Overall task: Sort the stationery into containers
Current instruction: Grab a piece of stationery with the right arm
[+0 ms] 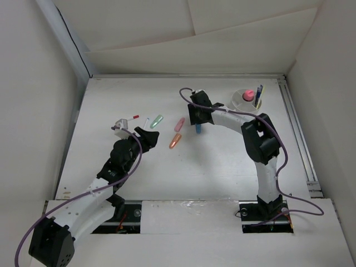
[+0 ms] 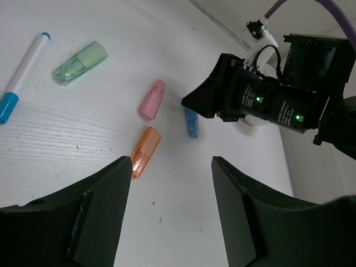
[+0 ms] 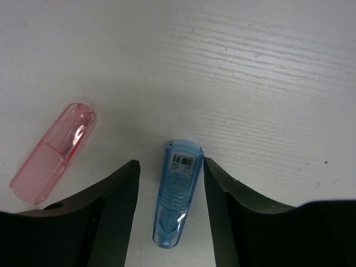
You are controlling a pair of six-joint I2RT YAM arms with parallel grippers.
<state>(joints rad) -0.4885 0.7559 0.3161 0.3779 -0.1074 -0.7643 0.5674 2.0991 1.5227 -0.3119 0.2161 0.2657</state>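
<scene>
The sorting is partly done, by the look of it. The round white cup [image 1: 238,100] at the far right of the bench [image 1: 222,172] already holds a pink-topped piece [image 1: 248,93] and at least one dark blue pen [image 1: 258,97] standing upright, though the overhead view is too small to tell which compartments they sit in. Several pieces are not yet in it. A blue marker [image 3: 177,194], a pink marker [image 3: 53,153], an orange marker [image 2: 144,151] and a green marker [image 2: 80,63] lie loose near the middle of the bench. A white pen with blue ends [image 2: 22,75] lies just beside the green one, and a thin white pen with a red tip [image 1: 132,117] lies further left. The right claw [image 1: 197,121] hangs directly over the blue marker, its fingers spread to either side of it with bare bench showing in both gaps. It is wide apart and has hold of nothing, so the blue marker looks to be the piece in hand, not yet gripped. The left claw [image 2: 169,211] hovers high near the orange marker, also parted and empty. By my reckoning most of the work remains: six pieces are to be carried to the cup, starting with the blue one.
</scene>
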